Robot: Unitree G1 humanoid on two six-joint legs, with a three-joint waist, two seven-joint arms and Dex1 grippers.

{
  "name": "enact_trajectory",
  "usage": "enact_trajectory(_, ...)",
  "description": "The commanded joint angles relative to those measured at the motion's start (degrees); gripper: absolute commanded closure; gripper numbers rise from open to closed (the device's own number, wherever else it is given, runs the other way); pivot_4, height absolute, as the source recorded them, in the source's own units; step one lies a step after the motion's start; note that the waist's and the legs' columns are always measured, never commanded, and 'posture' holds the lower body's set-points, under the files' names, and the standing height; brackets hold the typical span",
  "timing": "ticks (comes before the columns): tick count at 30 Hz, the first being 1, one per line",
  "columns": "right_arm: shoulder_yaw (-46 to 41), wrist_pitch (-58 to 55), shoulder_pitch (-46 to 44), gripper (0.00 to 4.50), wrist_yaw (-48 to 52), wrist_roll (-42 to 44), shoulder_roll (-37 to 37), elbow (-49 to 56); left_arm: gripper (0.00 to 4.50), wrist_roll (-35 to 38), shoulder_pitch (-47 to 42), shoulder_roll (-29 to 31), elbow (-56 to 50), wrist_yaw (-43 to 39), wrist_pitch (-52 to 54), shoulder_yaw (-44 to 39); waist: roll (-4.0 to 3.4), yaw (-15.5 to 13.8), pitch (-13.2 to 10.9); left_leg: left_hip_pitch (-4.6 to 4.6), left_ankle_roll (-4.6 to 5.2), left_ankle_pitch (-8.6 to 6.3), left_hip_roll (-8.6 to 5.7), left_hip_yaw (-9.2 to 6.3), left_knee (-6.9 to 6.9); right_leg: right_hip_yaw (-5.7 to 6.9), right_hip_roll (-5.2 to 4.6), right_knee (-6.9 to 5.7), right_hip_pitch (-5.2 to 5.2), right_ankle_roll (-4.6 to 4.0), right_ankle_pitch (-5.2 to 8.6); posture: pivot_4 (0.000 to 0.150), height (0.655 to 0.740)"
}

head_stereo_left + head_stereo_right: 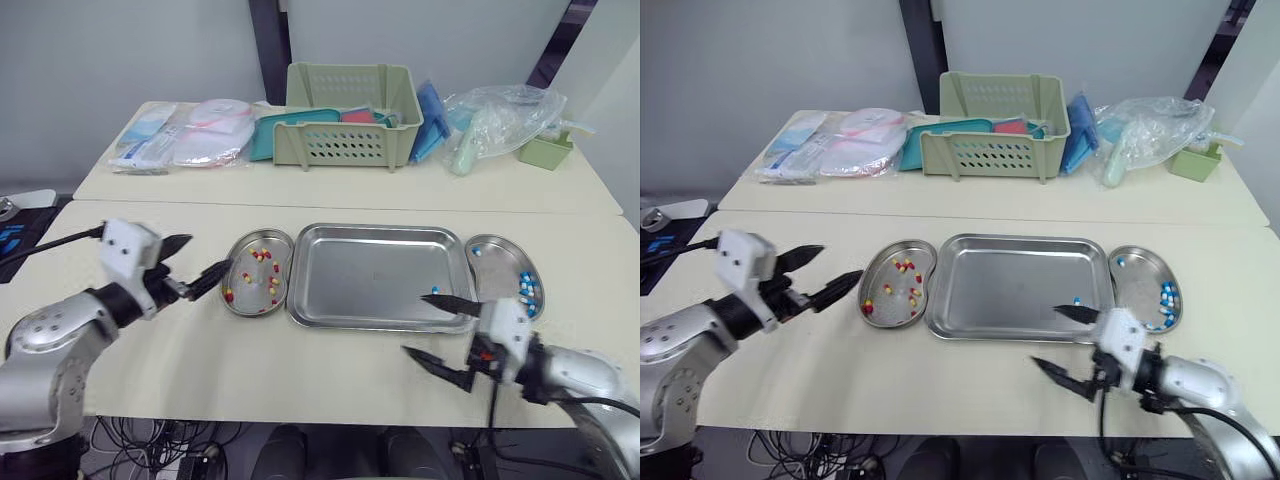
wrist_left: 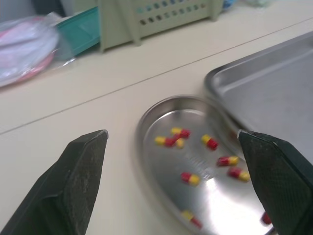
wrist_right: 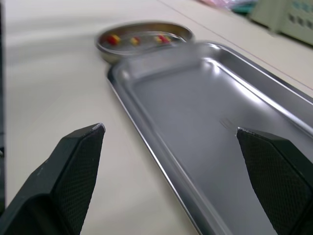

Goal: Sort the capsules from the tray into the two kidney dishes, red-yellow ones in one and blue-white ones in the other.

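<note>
A rectangular stainless steel tray is lying at the centre of the pale desk, almost cleared: one small blue capsule is sitting near its right end. The steel kidney dish on the left of the frame is holding red-yellow capsules, and the right-hand steel kidney dish is holding blue-white capsules. The right claw is hovering wide open and empty at the tray's lower right corner. The left claw is also gaping empty, just beside the red-yellow dish. The likely trouble is the right claw knocking the tray rim, sending that capsule rolling, or pinching it off-centre so it is squirting away. The left claw risks nudging its dish and spilling
</note>
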State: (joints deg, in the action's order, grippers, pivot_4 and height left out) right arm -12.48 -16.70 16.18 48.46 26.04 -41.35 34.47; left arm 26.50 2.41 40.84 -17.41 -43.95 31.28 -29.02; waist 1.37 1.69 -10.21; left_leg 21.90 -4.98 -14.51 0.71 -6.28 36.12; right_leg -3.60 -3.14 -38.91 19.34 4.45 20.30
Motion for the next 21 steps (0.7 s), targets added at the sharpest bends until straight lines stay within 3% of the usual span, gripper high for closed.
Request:
enact_trajectory(1,-10.69,1.81,3.39,0.0,2.29,1.09,-1.88,-4.09,0.08,0.44,4.85,1.61,4.2,-5.1,-4.76,-5.03,0.01,0.11,0.0,-0.03,0.0,0.0,0.0,0.03,-0.03,-0.02,0.0,0.0,-0.01,0.0,0.0,0.15,0.74)
enact_trajectory(12,-25.57,8.3,8.55,0.0,10.62,-2.63,-8.49,-28.58,0.08,-4.0,20.41,2.44,21.88,-13.08,-22.61,-11.17,0.04,0.23,-0.01,-0.07,0.02,-0.01,0.02,0.13,-0.07,-0.08,0.0,0.03,-0.01,-0.03,0.01,0.15,0.74)
enact_trajectory(21,-24.06,11.36,5.85,0.0,12.67,-4.83,-9.87,-35.11,0.08,-2.35,22.68,1.47,17.1,-15.2,-26.11,-9.02,0.06,0.1,0.0,-0.06,0.01,-0.01,0.03,0.11,-0.07,-0.05,0.0,0.03,-0.05,-0.02,0.01,0.15,0.74)
